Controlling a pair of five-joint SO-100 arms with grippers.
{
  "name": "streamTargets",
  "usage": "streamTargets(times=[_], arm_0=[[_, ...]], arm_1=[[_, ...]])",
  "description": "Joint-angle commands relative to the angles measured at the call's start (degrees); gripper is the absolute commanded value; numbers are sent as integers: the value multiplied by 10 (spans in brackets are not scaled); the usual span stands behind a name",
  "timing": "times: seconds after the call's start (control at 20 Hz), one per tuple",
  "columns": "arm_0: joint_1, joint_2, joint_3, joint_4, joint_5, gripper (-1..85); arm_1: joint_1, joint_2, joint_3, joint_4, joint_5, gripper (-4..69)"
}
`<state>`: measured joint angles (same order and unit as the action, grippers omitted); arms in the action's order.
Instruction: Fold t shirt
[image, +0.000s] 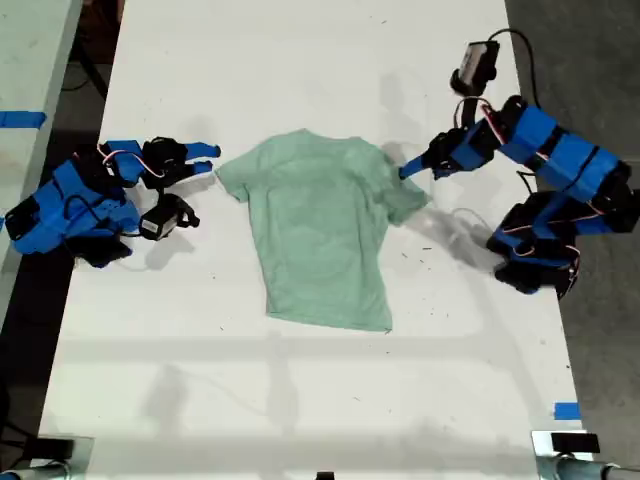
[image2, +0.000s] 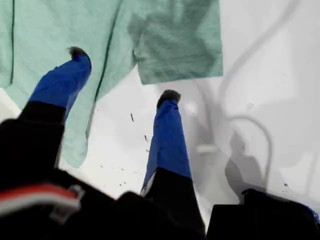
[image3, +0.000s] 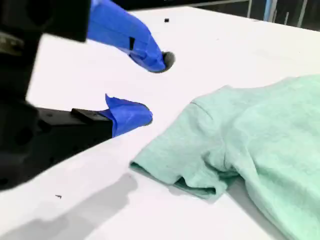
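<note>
In the exterior view the t shirt (image: 320, 235) lies flat on the white table (image: 300, 400), near its middle, collar toward the far edge and hem toward the near edge, both short sleeves spread out to the sides. At the exterior view's right, my first claw (image: 410, 168) reaches in from its blue arm and its tips sit at the edge of the sleeve on that side, apparently touching or just over the cloth (contact is hard to judge from here). At the exterior view's left, my second claw (image: 208, 160) lies low over the table just beside the other sleeve, with a small gap of bare table between its tips and the cloth. A strip of blue tape (image: 566, 411) sits near the table's edge at the exterior view's lower right. In the first wrist view my first claw (image2: 122, 75) stands wide apart: one finger (image2: 62, 82) is over the green cloth of the t shirt (image2: 60, 30), the other over bare table just beside the sleeve's edge, and nothing is gripped between them. In the second wrist view my second claw (image3: 150, 85) is also parted and holds nothing; the sleeve of the t shirt (image3: 240, 135) lies near its tips, its hem slightly rumpled on the table (image3: 210, 50), apart from both fingers.
</note>
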<state>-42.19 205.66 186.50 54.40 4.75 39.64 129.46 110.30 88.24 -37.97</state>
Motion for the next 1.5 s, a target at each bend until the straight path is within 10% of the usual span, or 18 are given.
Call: streamTargets(times=[0.0, 0.3, 0.4, 0.5, 0.9, 1.15, 1.45], arm_0=[[-50, 4, 21, -33, 57, 138], [-46, 4, 21, -45, 76, 127], [-48, 4, 21, -46, 76, 127], [-48, 4, 21, -46, 76, 126], [-50, 4, 21, -46, 79, 125], [-52, 4, 21, -45, 79, 127], [-49, 4, 21, -44, 82, 131]], arm_1=[[23, -60, -24, -69, -13, 292], [55, -220, 139, -258, -22, 303], [43, -270, 161, -301, -11, 7], [42, -249, 171, -299, -3, 8], [-79, -185, -196, -28, 47, 9], [-189, -435, -422, -15, 75, 12], [-192, -535, -555, 37, 65, 217]])
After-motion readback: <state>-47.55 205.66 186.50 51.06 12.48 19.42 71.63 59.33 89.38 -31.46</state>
